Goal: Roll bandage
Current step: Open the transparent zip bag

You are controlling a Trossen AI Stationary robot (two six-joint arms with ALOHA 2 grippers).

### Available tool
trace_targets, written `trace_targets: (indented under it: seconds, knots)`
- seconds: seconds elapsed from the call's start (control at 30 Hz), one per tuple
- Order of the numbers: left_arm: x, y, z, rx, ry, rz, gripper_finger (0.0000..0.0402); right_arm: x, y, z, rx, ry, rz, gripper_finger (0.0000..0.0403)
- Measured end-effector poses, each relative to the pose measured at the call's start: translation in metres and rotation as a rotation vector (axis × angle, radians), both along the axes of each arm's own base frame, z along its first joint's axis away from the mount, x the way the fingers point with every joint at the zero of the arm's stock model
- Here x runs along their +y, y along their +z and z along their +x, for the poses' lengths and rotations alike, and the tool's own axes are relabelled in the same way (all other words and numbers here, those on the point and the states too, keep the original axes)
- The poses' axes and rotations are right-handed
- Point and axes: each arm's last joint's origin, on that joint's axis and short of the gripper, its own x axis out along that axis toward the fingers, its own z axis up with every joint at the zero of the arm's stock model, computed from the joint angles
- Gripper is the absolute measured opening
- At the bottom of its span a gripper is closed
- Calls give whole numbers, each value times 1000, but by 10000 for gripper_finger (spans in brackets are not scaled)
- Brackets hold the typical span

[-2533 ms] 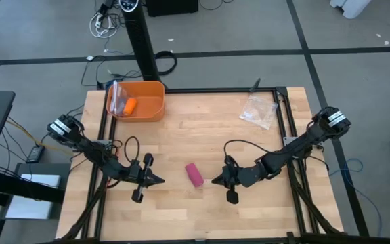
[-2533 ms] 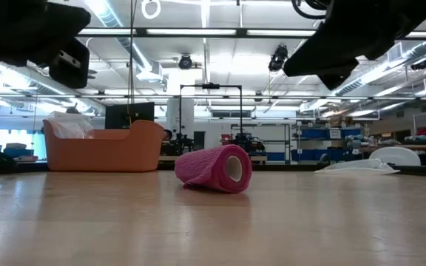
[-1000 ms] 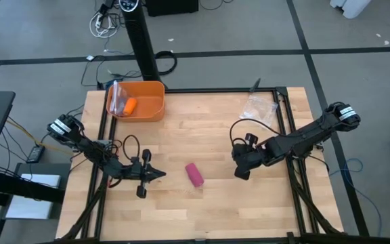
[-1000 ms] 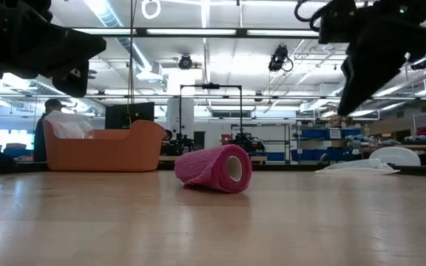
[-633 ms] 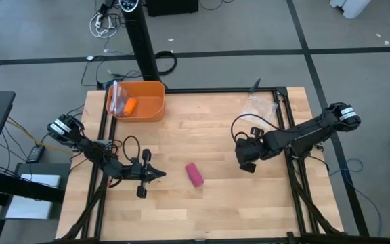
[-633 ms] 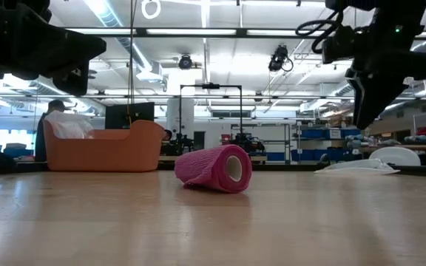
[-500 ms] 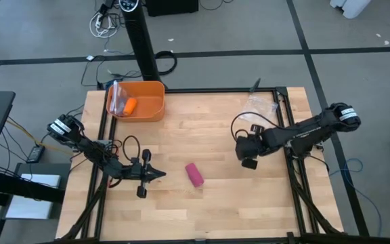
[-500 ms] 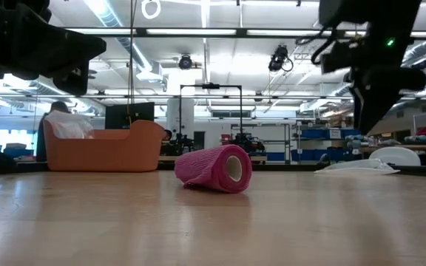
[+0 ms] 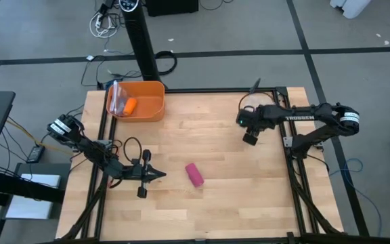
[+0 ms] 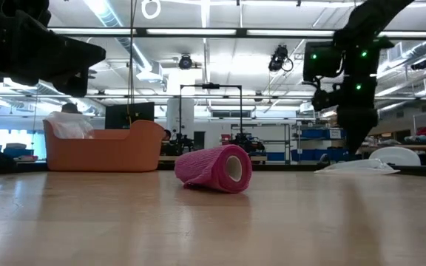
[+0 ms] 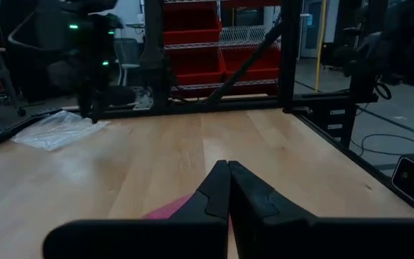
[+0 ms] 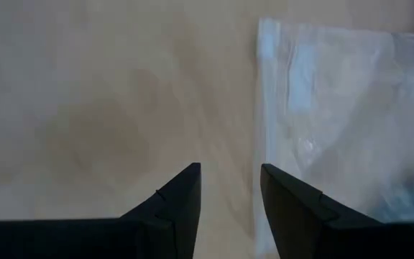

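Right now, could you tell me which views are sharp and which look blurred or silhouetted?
High view: evenly lit, bandage crisp. Low view: bandage sharp, both arms dark silhouettes against bright ceiling lights. Right wrist view: plastic bag smeared and soft. Left wrist view: dim, near fingers dark.

Bandage (image 9: 193, 174) between both grippers

The high view looks straight down on the whole bench (image 9: 202, 146) from well above. The low view sits at bench-top height, facing level across to the far edge and the room behind; both views share the rolled bandage (image 9: 193, 174) and the orange bin (image 9: 141, 102). The left wrist view looks along the boards from low, sharing the clear plastic bag (image 11: 56, 131) with the right wrist view, which points steeply down, close over the bag's edge.
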Motion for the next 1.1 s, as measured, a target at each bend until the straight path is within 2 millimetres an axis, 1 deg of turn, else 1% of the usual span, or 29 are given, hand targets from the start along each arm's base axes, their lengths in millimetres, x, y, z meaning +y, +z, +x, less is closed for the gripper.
trace_targets:
  seconds: [0.1,0.23,0.5,0.6,0.7,0.77,0.83,0.97,1.0,1.1]
  knots:
    - [0,-1,0,5,0,0,8,-18,-4,-5,-60,-58,22,145]
    - [0,0,0,5,13,-3,8,-33,-7,-13,-73,-117,64,145]
    - [1,0,0,5,19,-2,8,-42,-8,-16,-79,-84,59,144]
    - [1,0,0,4,19,-3,8,-44,-13,-22,-63,-108,53,140]
    - [1,0,0,4,19,-2,8,-45,-23,-28,-61,-133,52,130]
    - [1,0,0,4,19,-1,8,-44,-29,-32,-51,-142,64,118]
    - [1,0,0,4,19,-1,8,-42,-32,-35,-38,-147,74,96]
    - [1,0,0,4,20,1,8,-36,-34,-34,-26,-127,82,22]
    - [1,0,0,4,20,2,8,-35,-34,-33,-28,-119,81,12]
    - [1,0,0,4,20,1,8,-30,-31,-27,-41,-104,86,10]
